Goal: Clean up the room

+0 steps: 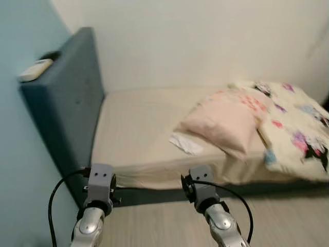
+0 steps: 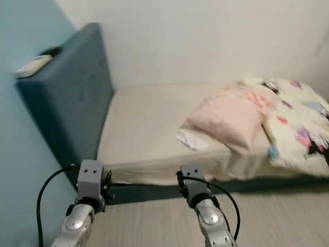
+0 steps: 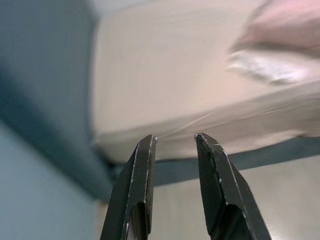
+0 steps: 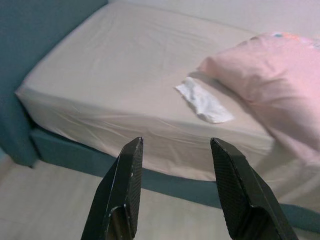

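You are looking at a bed (image 1: 139, 128) with a cream fitted sheet, set against a pale wall, its dark blue base showing along the near edge above a light wood-look floor (image 1: 288, 221). At the robot's left stands the tall blue-grey headboard (image 1: 67, 98), with the light blue wall beside it. On the far right of the mattress lies a crumpled floral duvet (image 1: 295, 128), white with pink, blue and dark patches, hanging a little over the near edge. Just beside it, and partly against it, rests a pink pillow (image 1: 223, 123), tilted toward the near edge of the bed. Touching the pillow's lower left corner is a small crumpled white paper or tissue (image 4: 202, 102), lying flat on the sheet near the edge. On top of the headboard you can see a white remote-like object (image 1: 36, 69), with something dark behind it that is too blurred to name.

Your left gripper (image 3: 175, 137) hangs in front of the bed's near edge, close to the headboard end, fingers a narrow gap apart and holding nothing. Your right gripper (image 4: 175, 145) is also short of the mattress, pointed toward the tissue, fingers spread wider and empty.
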Robot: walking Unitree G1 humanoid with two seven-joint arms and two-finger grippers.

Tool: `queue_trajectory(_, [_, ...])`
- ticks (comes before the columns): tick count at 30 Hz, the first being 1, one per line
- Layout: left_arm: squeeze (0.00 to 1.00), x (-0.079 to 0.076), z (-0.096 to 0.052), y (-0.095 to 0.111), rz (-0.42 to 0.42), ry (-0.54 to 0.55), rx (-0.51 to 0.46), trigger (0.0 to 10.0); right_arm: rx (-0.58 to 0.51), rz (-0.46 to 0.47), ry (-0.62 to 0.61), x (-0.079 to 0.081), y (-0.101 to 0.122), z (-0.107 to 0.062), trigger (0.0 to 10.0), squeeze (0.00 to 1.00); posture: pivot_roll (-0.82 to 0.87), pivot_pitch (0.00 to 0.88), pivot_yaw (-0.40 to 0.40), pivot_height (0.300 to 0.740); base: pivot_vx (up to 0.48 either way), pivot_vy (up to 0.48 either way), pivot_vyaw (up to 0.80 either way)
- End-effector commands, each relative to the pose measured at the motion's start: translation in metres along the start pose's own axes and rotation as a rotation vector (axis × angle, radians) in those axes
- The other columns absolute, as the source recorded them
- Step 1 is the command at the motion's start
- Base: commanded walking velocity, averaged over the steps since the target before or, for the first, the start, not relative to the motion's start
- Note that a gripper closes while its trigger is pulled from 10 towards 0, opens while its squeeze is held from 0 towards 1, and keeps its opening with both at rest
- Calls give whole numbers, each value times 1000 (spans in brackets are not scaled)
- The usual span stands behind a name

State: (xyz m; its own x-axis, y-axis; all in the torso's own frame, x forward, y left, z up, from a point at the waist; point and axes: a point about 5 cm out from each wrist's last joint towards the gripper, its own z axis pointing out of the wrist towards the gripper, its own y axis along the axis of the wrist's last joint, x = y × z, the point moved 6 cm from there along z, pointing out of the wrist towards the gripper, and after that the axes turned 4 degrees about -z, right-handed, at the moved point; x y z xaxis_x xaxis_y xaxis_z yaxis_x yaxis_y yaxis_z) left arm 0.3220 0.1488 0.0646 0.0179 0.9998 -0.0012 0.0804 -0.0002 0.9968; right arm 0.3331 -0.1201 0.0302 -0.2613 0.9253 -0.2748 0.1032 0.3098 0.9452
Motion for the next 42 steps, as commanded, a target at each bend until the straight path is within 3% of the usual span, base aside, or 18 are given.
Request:
queue_trajectory(1, [0, -3, -4, 3, -11, -17, -22, 10000, -57, -11, 10, 3, 13, 1, 10000, 0, 72, 12, -13, 734, 0, 0, 0])
queue_trajectory(21, [0, -14, -8, 14, -39, -64, -72, 10000, -63, -32, -10, 0, 13, -1, 10000, 0, 68, 16, -18, 734, 0, 0, 0])
queue_trajectory(42, [0, -14, -8, 18, -47, -78, -92, 10000, -59, -32, -6, 1, 13, 1, 10000, 0, 66, 3, -22, 734, 293, 0, 0])
